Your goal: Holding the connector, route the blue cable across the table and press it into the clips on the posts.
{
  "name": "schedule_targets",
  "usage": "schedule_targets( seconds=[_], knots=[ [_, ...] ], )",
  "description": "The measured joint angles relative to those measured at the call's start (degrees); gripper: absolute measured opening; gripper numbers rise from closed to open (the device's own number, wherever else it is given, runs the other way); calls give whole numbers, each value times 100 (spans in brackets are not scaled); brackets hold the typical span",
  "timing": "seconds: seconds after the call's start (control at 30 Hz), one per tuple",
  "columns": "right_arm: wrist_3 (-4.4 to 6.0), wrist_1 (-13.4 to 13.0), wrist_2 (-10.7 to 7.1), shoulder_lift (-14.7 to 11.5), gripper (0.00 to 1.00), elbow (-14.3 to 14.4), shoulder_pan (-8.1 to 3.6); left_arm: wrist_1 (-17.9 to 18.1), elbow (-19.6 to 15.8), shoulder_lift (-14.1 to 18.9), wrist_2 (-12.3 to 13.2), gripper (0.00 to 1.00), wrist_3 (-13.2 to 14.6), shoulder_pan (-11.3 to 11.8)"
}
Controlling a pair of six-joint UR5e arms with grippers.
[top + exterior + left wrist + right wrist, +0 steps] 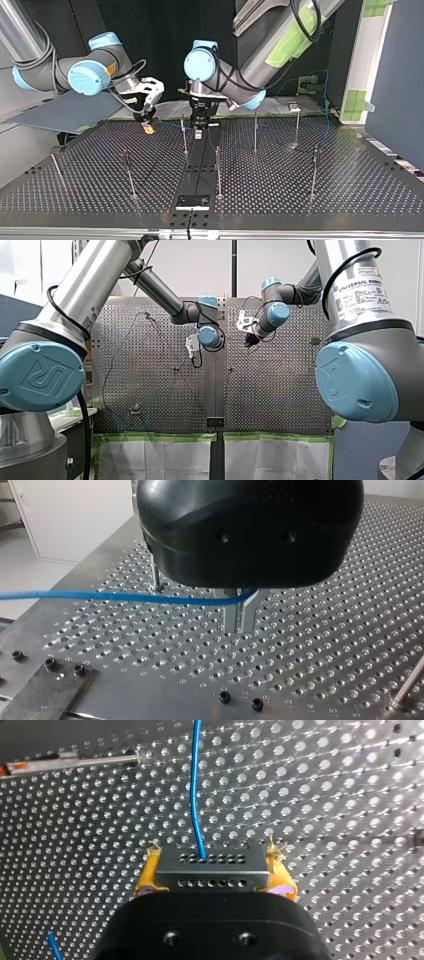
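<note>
Dark grey perforated rectangular connector (210,876): clamped between yellow pads of right gripper (214,870), high over perforated metal table (300,190). Thin blue cable (194,795): led from connector to left gripper (240,622), metal fingers narrow about it. Step judged: routing underway. Next: cable to be lowered into clip on nearest slim metal post (184,135). White arm label (361,292) read: "UNIVERSAL ROBOTS".

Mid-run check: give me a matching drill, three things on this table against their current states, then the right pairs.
Things:
1. connector
2. blue cable
3. posts

States:
A. standing upright on the table
B. clamped in my right end effector
C. gripped by my left end effector

Pairs: 1-B, 2-C, 3-A.
</note>
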Motion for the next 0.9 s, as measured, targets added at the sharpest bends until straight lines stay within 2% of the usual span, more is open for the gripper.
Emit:
schedule_targets(
  seconds=[0.17,0.47,0.5,0.57,0.9],
  knots=[
    [-61,-6,4,40,0,16,-25,0,0,0,1,0,0,-2],
    [-71,-10,4,45,0,20,-51,0,0,0,1,0,0,-5],
    [-71,-9,6,46,0,20,-49,0,0,0,1,0,0,-5],
    [-66,-5,1,36,0,14,34,-1,0,2,-11,0,-1,4],
    [-65,-9,-5,35,0,12,42,0,0,1,0,0,0,1]
  ],
)
